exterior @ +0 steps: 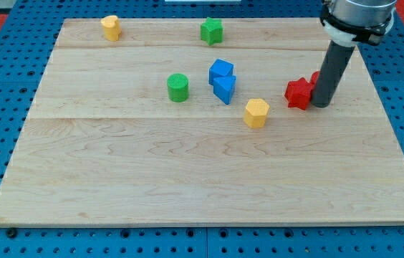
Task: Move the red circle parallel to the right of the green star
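Note:
The green star [212,31] sits near the view's top, a little right of the middle. My tip [321,105] rests on the board at the view's right. A red block [299,92], star-like in shape, lies just left of the tip and touches the rod. A second red block [315,77] peeks out from behind the rod's left side; most of it is hidden, so I cannot tell its shape. Both red blocks lie well to the right of and below the green star.
A green cylinder [178,87] stands left of the middle. Two blue blocks [221,70] [225,89] touch each other at the middle. A yellow hexagon [256,112] lies below them to the right. A yellow block [110,27] sits at top left. The wooden board's [188,179] right edge is close to the rod.

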Controlling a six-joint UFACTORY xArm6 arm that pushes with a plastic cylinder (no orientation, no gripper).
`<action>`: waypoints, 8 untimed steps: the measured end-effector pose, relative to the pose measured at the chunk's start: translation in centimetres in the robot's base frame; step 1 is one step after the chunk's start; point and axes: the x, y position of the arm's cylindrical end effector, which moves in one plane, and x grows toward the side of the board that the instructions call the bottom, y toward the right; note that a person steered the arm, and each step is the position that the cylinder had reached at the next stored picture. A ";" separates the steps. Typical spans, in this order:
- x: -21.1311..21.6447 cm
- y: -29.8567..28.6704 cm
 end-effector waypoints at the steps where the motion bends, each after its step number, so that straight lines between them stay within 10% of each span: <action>1: 0.3 1.2; 3: -8.8 -1.0; 5: -8.6 -8.2; 8: -12.6 -2.0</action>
